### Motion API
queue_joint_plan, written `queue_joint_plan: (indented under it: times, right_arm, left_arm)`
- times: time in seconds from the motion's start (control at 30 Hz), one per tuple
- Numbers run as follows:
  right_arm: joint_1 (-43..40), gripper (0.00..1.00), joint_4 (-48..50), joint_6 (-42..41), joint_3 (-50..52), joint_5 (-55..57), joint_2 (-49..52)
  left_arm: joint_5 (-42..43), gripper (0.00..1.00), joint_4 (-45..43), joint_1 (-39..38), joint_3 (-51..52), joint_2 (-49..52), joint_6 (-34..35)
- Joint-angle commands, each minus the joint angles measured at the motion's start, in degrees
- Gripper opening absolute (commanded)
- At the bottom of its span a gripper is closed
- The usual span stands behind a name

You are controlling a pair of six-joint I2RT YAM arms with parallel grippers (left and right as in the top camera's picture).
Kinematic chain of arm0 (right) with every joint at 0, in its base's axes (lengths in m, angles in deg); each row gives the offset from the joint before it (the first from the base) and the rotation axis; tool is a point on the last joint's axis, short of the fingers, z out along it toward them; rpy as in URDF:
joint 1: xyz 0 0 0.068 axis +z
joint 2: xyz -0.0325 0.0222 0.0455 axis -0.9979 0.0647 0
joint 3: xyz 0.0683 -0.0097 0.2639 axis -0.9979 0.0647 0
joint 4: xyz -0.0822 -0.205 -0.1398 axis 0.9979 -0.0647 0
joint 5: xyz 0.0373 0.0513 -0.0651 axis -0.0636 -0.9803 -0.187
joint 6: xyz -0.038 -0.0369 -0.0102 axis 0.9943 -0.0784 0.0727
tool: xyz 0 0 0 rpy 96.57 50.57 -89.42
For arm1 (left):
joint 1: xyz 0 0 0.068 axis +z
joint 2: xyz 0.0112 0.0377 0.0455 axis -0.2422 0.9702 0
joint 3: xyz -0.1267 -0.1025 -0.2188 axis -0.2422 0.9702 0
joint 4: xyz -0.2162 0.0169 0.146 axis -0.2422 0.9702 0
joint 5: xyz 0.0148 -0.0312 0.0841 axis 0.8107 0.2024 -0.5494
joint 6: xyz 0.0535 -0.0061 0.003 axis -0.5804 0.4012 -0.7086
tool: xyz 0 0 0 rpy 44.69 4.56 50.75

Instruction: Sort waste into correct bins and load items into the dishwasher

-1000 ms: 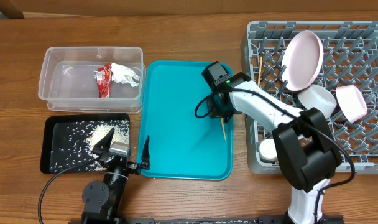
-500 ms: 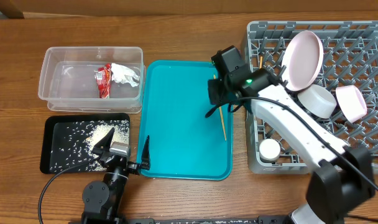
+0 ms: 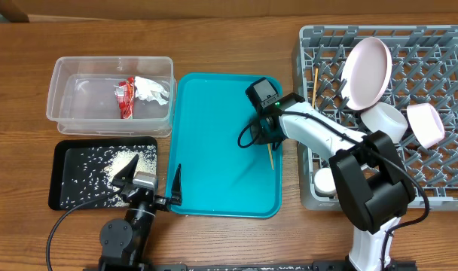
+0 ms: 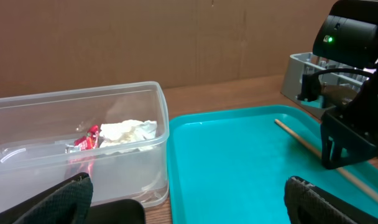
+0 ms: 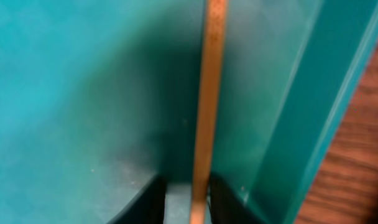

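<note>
One tan chopstick lies on the teal tray along its right wall. My right gripper is down over its middle; in the right wrist view the chopstick runs between the fingers, touching the right one, with a gap at the left one. The second chopstick lies in the grey dish rack with the pink plate, two bowls and the cup. My left gripper is open and empty at the table's front.
The clear tub holds the red wrapper and napkin. The black tray holds rice. In the left wrist view the tub, the teal tray and the right gripper's black body lie ahead.
My right gripper was over the chopstick, rose toward the rack half a second ago, and has come back down around the chopstick. The chopstick stays on the tray. The left arm is still.
</note>
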State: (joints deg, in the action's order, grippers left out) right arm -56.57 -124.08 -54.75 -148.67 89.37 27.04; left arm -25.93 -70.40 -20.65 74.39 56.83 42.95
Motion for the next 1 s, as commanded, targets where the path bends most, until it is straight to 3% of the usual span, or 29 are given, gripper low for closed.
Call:
queue_joint_plan:
  times: [0.0, 0.03, 0.37, 0.6, 0.9, 0.97]
  right_arm:
    - [0.2, 0.08, -0.7, -0.2, 0.3, -1.8, 1.9]
    - [0.2, 0.04, -1.0, -0.2, 0.2, -1.8, 1.9]
    - [-0.1, 0.04, -6.7, -0.1, -7.0, -1.7, -12.2]
    - [-4.0, 0.04, -6.7, 3.5, -7.9, 9.5, -24.2]
    - [-11.8, 0.04, -6.4, 6.8, -5.0, 10.5, -19.1]
    - [-12.6, 0.08, -6.6, 6.8, -4.7, 10.5, -17.1]
  left_arm:
    - [0.8, 1.00, 0.0, 0.3, 0.3, -0.6, -0.8]
    - [0.8, 1.00, 0.0, 0.3, 0.3, -0.6, -0.8]
    - [0.8, 1.00, 0.0, 0.3, 0.3, -0.6, -0.8]
    - [0.8, 1.00, 0.0, 0.3, 0.3, -0.6, -0.8]
    - [0.8, 1.00, 0.0, 0.3, 0.3, -0.6, -0.8]
    - [0.8, 1.00, 0.0, 0.3, 0.3, -0.6, -0.8]
